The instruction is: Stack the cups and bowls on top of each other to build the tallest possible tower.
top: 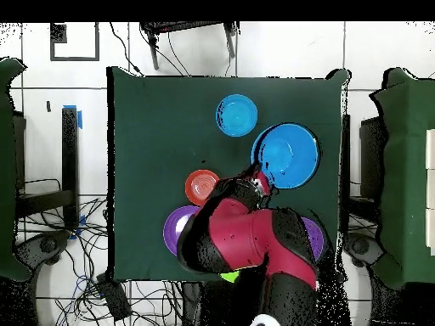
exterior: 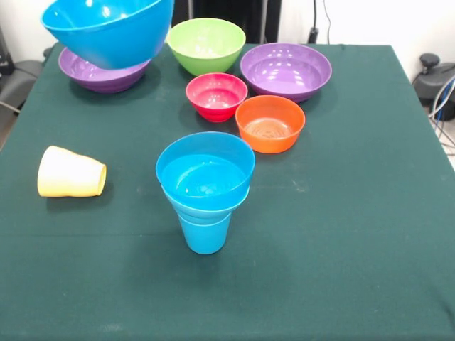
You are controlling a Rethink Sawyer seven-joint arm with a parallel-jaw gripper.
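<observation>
While the large blue bowl [exterior: 110, 30] is held aloft at about ten o'clock in the front view, tilted with its mouth turned up and slightly toward the camera, the tower [exterior: 205, 190] stands upright near the table's [exterior: 341, 270] middle. It is made of a blue cup [exterior: 205, 234] with blue bowls nested in its mouth, its long axis vertical and its opening upward. In the overhead view the big bowl is seen beside the arm [top: 246, 238], at roughly four o'clock from the tower. The gripper is clamped on the rim.

The step is judged to be carrying this bowl onto the tower. It should be levelled, centred over the tower's mouth and lowered gently, since the narrow base could be tipped. A yellow cup [exterior: 71, 172] lies on its side at nine o'clock, mouth pointing left.
</observation>
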